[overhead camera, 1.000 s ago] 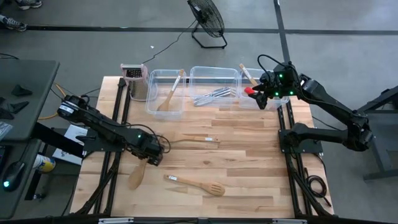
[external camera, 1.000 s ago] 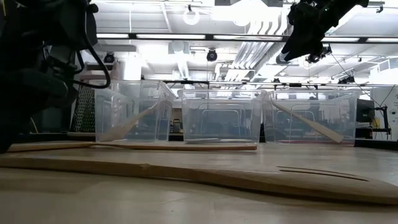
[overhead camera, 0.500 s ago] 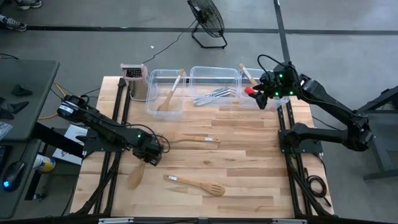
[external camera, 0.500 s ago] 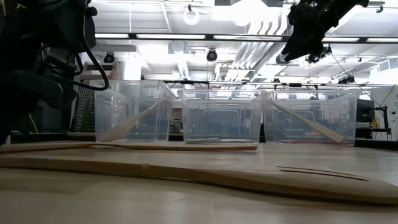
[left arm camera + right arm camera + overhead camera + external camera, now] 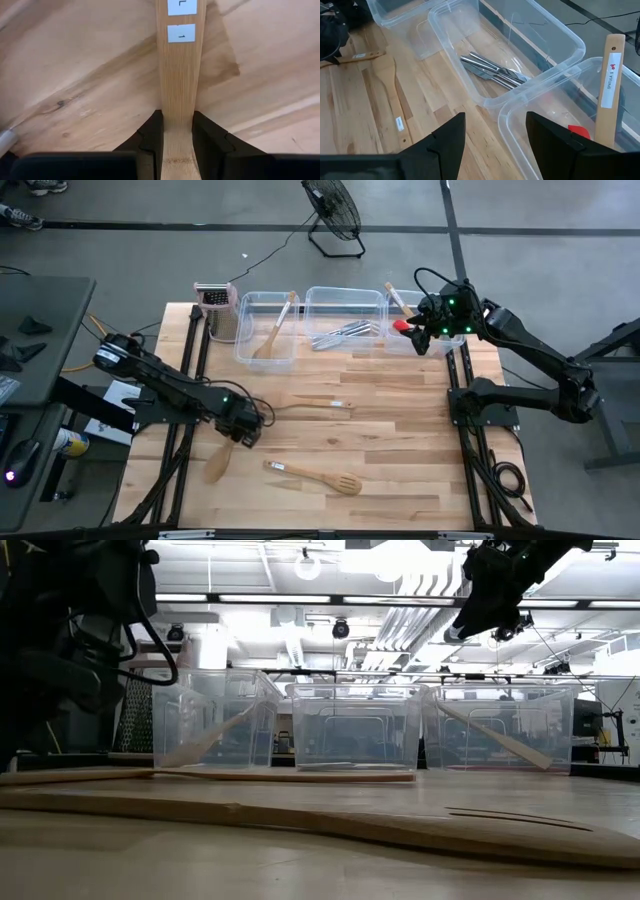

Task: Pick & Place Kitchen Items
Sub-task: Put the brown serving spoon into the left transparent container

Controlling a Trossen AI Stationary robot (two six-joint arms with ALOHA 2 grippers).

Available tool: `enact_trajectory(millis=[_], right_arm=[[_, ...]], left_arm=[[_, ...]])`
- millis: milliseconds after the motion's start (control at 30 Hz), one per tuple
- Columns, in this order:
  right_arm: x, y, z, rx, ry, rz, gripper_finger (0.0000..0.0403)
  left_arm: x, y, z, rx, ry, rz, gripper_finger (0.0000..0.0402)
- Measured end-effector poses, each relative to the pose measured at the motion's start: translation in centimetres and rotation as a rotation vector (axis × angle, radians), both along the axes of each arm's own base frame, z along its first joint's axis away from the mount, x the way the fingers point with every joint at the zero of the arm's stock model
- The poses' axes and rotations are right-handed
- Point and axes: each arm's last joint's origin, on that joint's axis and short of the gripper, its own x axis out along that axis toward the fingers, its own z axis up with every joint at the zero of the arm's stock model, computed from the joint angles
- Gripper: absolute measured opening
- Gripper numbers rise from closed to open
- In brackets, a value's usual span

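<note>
At the table's seven o'clock, the left gripper pinches a wooden spoon lying flat near its neck, a narrow hold that may let it swivel or slip, while the right gripper hangs half open over the right tub.
</note>
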Motion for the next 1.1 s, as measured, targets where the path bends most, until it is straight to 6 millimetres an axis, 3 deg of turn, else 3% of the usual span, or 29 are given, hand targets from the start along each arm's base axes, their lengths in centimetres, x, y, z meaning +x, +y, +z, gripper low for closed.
enact_trajectory(millis=[500,733,933,1100], right_arm=[[0.0,0.0,0.0,0.001,-0.001,0.003,0.02],[0.0,0.0,0.0,0.0,-0.001,0.006,0.02],[0.1,0.1,0.0,0.002,-0.009,0.041,0.02],[0.1,0.1,0.0,0.001,-0.01,0.043,0.02]], left_arm=[[1.5,-0.7,1.9,-0.081,-0.081,-0.078,0.0074],[2.3,-1.1,3.9,-0.119,-0.093,-0.141,0.0074],[3.8,-1.5,6.2,-0.131,-0.206,-0.216,0.0074],[5.4,-0.7,8.7,-0.085,-0.313,-0.218,0.0074]])
